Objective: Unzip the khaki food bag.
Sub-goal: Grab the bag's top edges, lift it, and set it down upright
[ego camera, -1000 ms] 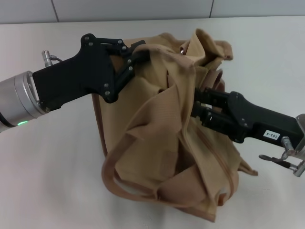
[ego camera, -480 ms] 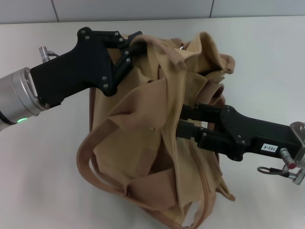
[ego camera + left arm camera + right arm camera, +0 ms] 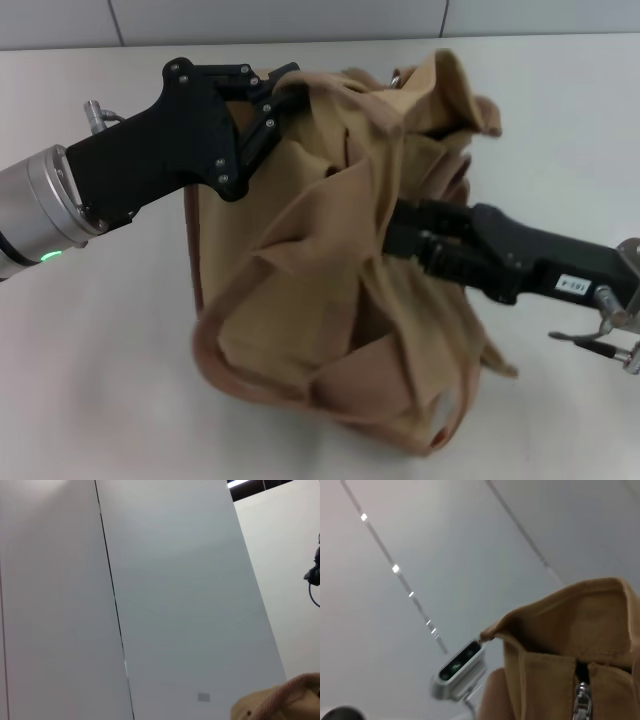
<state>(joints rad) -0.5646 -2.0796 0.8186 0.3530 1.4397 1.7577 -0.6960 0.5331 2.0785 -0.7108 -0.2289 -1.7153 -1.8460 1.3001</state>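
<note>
The khaki food bag (image 3: 330, 300) hangs crumpled and twisted over the white table (image 3: 90, 380), its webbing handle (image 3: 215, 355) looping low on the left. My left gripper (image 3: 272, 95) is shut on the fabric of the bag's upper left corner and holds it up. From the right, my right gripper (image 3: 392, 238) reaches into the folds at the bag's middle, its tips buried in cloth. In the right wrist view the bag's top edge (image 3: 570, 640) shows with the zipper and its silver pull (image 3: 580, 702). A bit of khaki fabric (image 3: 282, 702) shows in the left wrist view.
Grey wall panels (image 3: 300, 18) run behind the table's far edge. The left arm's silver wrist camera with dark lens windows (image 3: 457, 672) appears in the right wrist view. A dark cable (image 3: 314, 575) hangs at the left wrist view's edge.
The right gripper has moved slightly to the left, deeper into the folds. The bag has swung and bunched differently, its handle loop shifting. The left gripper has stayed put.
</note>
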